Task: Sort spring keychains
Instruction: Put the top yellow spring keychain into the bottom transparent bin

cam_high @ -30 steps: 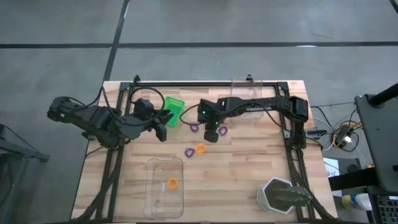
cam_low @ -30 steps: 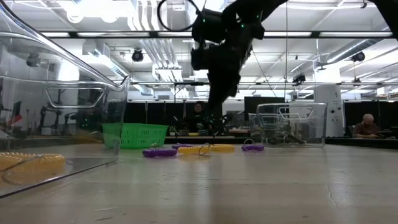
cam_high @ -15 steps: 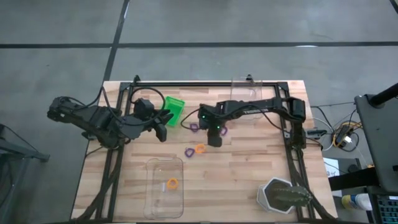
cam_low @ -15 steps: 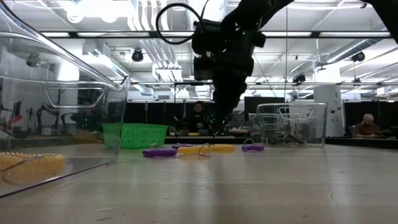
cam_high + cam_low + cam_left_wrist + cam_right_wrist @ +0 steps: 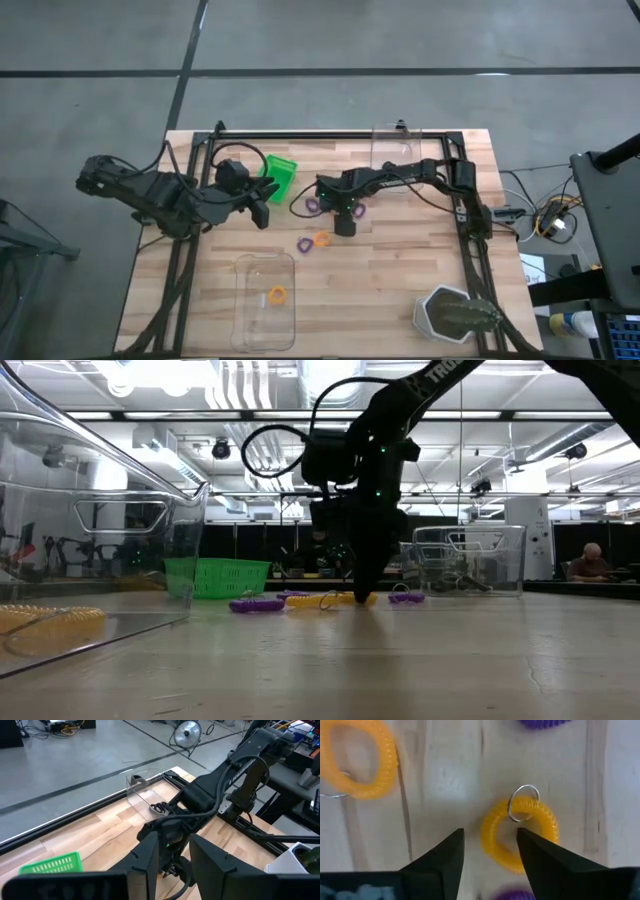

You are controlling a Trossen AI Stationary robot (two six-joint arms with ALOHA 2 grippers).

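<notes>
My right gripper (image 5: 345,224) is open and points down, its tips at the tabletop near mid-table (image 5: 362,596). In the right wrist view an orange spring keychain (image 5: 519,838) with a metal ring (image 5: 524,802) lies between and just past my fingers (image 5: 445,862). A second orange keychain (image 5: 322,238) and a purple one (image 5: 304,244) lie flat beside it. Two more purple ones (image 5: 313,205) (image 5: 358,210) lie farther back. Another orange keychain (image 5: 277,295) lies in the near clear tray (image 5: 265,300). My left gripper (image 5: 260,212) hovers open by the green bin (image 5: 278,176). My right gripper comes at the orange keychain from above, one finger on either side of the coil's near part (image 5: 492,845). One finger (image 5: 545,862) covers the coil's edge, and I cannot tell whether it touches. The keychain lies flat on the table.
A second clear tray (image 5: 395,147) stands at the far edge. A white pot with a plant (image 5: 455,312) sits at the near right corner. Black frame rails (image 5: 330,136) run along the far edge and sides. Bare wood lies right of the keychains.
My right gripper has come down from above the keychains to the tabletop and has shifted slightly toward the near edge. The keychains have stayed where they were.
</notes>
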